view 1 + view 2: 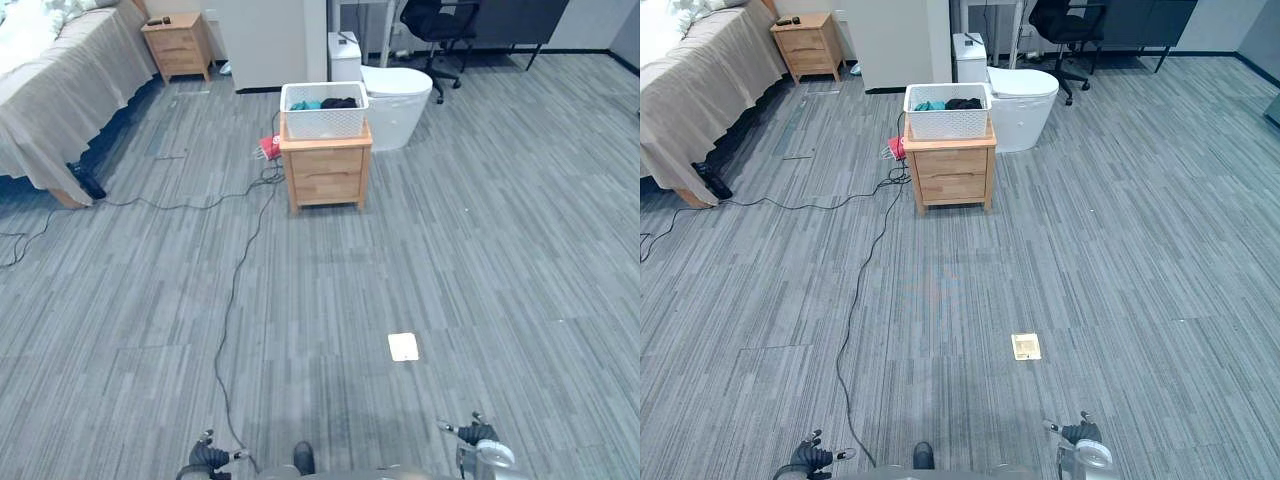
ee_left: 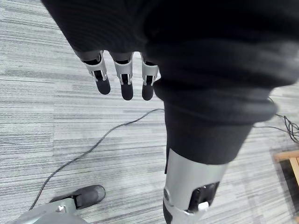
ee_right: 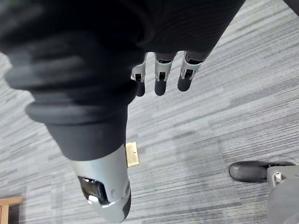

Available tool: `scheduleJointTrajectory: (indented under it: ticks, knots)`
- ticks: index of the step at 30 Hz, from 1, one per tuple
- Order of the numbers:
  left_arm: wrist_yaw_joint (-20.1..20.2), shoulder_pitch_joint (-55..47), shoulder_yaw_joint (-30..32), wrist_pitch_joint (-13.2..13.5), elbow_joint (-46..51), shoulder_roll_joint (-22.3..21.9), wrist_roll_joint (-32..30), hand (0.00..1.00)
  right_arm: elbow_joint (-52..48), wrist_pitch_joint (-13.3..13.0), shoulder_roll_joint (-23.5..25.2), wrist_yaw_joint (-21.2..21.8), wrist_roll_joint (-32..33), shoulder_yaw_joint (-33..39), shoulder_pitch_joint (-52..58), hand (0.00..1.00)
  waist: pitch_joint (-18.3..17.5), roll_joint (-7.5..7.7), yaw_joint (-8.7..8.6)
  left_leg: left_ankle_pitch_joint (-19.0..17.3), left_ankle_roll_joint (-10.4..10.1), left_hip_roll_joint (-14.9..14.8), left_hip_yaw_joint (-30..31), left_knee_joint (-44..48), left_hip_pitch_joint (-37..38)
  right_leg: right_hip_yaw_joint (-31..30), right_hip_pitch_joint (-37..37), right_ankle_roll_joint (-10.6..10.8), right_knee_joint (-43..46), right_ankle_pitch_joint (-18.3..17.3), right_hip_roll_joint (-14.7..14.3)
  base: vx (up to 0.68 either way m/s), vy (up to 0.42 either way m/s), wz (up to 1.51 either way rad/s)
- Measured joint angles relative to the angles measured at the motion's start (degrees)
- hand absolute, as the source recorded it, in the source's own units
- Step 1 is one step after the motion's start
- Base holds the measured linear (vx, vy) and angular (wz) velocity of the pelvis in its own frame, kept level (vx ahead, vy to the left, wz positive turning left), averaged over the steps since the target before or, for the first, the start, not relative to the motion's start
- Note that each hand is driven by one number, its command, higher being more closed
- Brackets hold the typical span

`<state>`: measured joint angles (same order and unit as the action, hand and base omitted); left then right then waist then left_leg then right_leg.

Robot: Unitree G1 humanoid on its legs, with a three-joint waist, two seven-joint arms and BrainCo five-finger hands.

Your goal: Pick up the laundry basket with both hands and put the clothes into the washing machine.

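- Sitting well apart from the robot at 12 o'clock in the head views, the white perforated plastic laundry basket (image 1: 323,122) rests on top of a light wooden bedside cabinet with drawers (image 1: 326,172). Teal and black clothes (image 1: 325,103) lie inside it.
- Judging by that gap, the task is at its approach step: nothing is lifted and the basket is untouched.
- Hanging low at 7 o'clock, the left hand (image 2: 122,79) has its fingers straight and relaxed over the grey striped carpet floor (image 1: 500,250), holding nothing. The right hand (image 3: 160,79), at 5 o'clock, is the same.
- Walking straight toward 12 o'clock looks like the next move. The robot would stop square to the cabinet, then bring both hands to opposite sides of the basket at one height so it lifts level.
- Standing just behind the cabinet at 1 o'clock, a white rounded fixture with a boxy back part (image 1: 397,100) is a toilet. The washing machine's door or opening cannot be made out from here.
- Hiding most of their bulk, the basket's wall leaves the amount of clothes unclear, and any handles are too small to tell.
- Peeking out at the cabinet's 9 o'clock side, a small red thing (image 1: 268,148) is partly covered, and I cannot tell what it is.
- Lying flat at 1 o'clock, between robot and cabinet, a small pale floor plate (image 1: 403,346) seems no obstacle.
- Reaching the frame edges, a bed with a beige cover (image 1: 60,90) at 10 o'clock and a black office chair (image 1: 440,25) at 1 o'clock are cut off.
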<state>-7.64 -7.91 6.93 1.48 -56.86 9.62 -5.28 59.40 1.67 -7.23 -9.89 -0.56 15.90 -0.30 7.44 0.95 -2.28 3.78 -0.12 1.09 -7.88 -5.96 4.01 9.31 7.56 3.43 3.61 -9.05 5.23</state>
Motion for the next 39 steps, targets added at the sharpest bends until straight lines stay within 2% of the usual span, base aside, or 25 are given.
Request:
scheduleJointTrajectory:
  ticks: [17, 20, 23, 26, 27, 28, 29, 30, 31, 32, 34, 35, 36, 37, 38, 39]
  knots:
    - [0.00, 0.42, -0.29, 0.06, 0.10, 0.00, 0.94, 0.00, -0.20, 0.03, 0.03, -0.17, 0.51, 1.64, -0.84, 0.00, 0.19, -0.01, 0.03, 0.23, 0.23, -0.13, 1.19, 0.03, -0.31, 1.50, 0.69, -0.10, 0.37, 0.08, -0.23, 0.02, -0.007, 0.05]
    - [-0.02, 0.47, -0.21, 0.06, 0.77, 0.01, 1.27, 0.00, -0.22, 0.03, 0.07, -0.20, 0.70, 1.64, -1.65, 0.00, 0.42, -0.05, 0.10, 0.09, 0.24, -0.04, 0.89, 0.12, -1.82, 1.42, -0.91, -0.09, 0.44, 0.08, -0.09, -0.06, 0.012, -0.05]
    - [-0.16, 0.77, 0.11, 0.07, 2.78, 0.03, 2.55, 0.00, -0.73, 0.03, 0.82, -0.96, 0.93, 2.40, -2.76, 0.00, 1.36, 0.66, 0.99, -0.92, 1.07, 0.33, -0.25, 1.74, -5.27, 1.08, -4.33, 0.22, 0.84, -0.12, 0.63, -0.08, 0.040, -0.14]
    - [-0.20, 0.59, 0.09, 0.06, 5.13, 0.06, 3.59, 0.00, -2.77, 0.09, 1.97, -1.93, 1.07, 2.69, -1.99, 0.00, 2.56, 2.57, 1.73, -8.47, 2.71, 1.75, -1.79, 14.23, -11.35, 1.35, -8.51, 3.69, 8.61, -5.59, 3.98, -0.03, 0.094, 0.17]
    - [-0.22, 0.36, -0.23, 0.07, 6.06, 0.03, 3.63, 0.00, -3.17, 0.09, 2.15, -2.35, 1.09, 2.40, -1.47, 0.00, 2.60, 2.79, 1.78, -12.53, 3.59, 1.23, -2.25, 20.27, -13.40, 1.90, -9.09, 6.82, 12.76, -7.98, 5.36, 0.07, 0.121, 0.13]
    - [-0.42, 0.08, -0.30, 0.02, 6.41, 0.09, 3.68, 0.00, -3.90, 0.09, 2.12, -2.41, 1.21, 1.84, -0.85, 0.00, 2.79, 2.72, 2.30, -16.18, 4.06, 1.16, -2.25, 24.30, -14.47, 0.83, -12.07, 6.69, 21.73, -7.86, 6.01, 0.11, 0.144, -0.03]
    - [-0.66, 0.11, -0.45, 0.00, 6.42, 0.13, 3.72, 0.00, -4.67, 0.01, 2.18, -2.39, 1.25, 0.86, -0.80, 0.00, 3.03, 2.35, 3.02, -16.96, 4.61, 0.98, -2.20, 25.01, -14.66, 0.17, -15.43, 4.99, 28.49, -6.15, 6.39, 0.21, 0.224, -0.15]
    - [-1.23, 0.48, -0.66, 0.00, 6.61, 0.48, 3.97, 0.00, -5.33, -0.08, 2.66, -2.32, 1.29, -0.65, -0.94, 0.00, 3.48, 1.58, 3.07, -17.84, 5.44, 0.48, -1.61, 25.38, -13.32, -0.34, -21.71, 4.69, 39.32, -2.62, 6.66, 0.21, 0.223, 0.08]
    - [-1.35, 1.09, -0.78, 0.00, 7.01, 0.96, 4.62, 0.00, -5.38, 0.03, 3.03, -2.30, 1.57, -1.07, -0.80, 0.00, 3.94, 1.11, 3.05, -18.90, 5.65, -0.08, -0.51, 25.43, -11.92, 0.19, -24.11, 4.41, 41.88, -5.45, 5.58, 0.23, 0.211, 0.20]
    - [-1.39, 1.30, -0.81, 0.01, 7.03, 1.17, 4.68, 0.00, -5.38, 0.03, 3.02, -2.30, 1.70, -1.39, -0.66, 0.00, 4.27, 0.52, 3.14, -19.11, 5.71, -0.10, -0.11, 24.89, -11.05, 0.65, -25.18, 3.93, 41.40, -6.29, 5.05, 0.31, 0.142, 0.23]
    - [-1.54, 2.00, -0.89, 0.04, 7.01, 1.58, 4.75, 0.00, -5.43, 0.00, 2.43, -2.33, 2.06, -2.51, -0.65, 0.00, 4.51, 0.67, 2.99, -19.12, 5.52, -0.05, 0.39, 21.97, -7.40, 2.54, -27.83, 3.55, 35.39, -7.11, 2.94, 0.37, 0.129, 0.12]
    - [-1.88, 2.82, -1.22, 0.06, 6.96, 1.82, 4.86, 0.00, -5.73, -0.01, 2.01, -2.37, 2.10, -2.72, -0.62, 0.00, 4.69, 0.72, 2.87, -18.71, 5.51, 0.03, 0.96, 19.58, -5.08, 3.57, -29.33, 3.13, 27.84, -5.89, 1.18, 0.42, 0.084, 0.26]
    - [-2.47, 3.94, -1.35, 0.10, 6.89, 1.88, 4.92, 0.00, -5.88, -0.01, 1.76, -2.40, 2.10, -2.69, -0.62, 0.00, 5.21, 1.24, 2.09, -18.09, 4.85, 0.67, 2.17, 16.16, -1.80, 4.60, -30.05, 2.69, 17.70, -1.12, -0.48, 0.46, 0.075, 0.42]
    - [-2.51, 4.47, -1.44, 0.12, 6.87, 1.90, 4.96, 0.00, -5.95, 0.00, 1.66, -2.41, 2.11, -2.64, -0.50, 0.00, 5.56, 1.76, 1.34, -17.74, 4.39, 1.19, 2.97, 14.39, -0.12, 4.78, -30.28, 2.55, 13.11, 1.50, -0.78, 0.54, 0.041, 0.74]
    - [-2.50, 4.86, -1.82, 0.26, 6.89, 2.16, 5.07, 0.00, -6.41, 0.06, 1.60, -2.46, 2.09, -2.32, -0.14, 0.00, 5.79, 3.01, 0.03, -17.55, 3.98, 2.66, 4.91, 11.60, 2.75, 4.70, -32.07, 2.84, 7.71, 5.99, -0.95, 0.57, -0.004, 0.86]
    - [-2.38, 5.33, -2.50, 0.29, 6.88, 2.12, 5.18, 0.00, -6.86, 0.15, 1.52, -2.52, 2.07, -2.23, 0.21, 0.00, 5.87, 3.89, -0.57, -18.25, 2.81, 3.64, 6.37, 9.73, 5.57, 4.51, -33.63, 0.96, 6.07, 8.51, -1.06, 0.58, -0.031, 0.81]
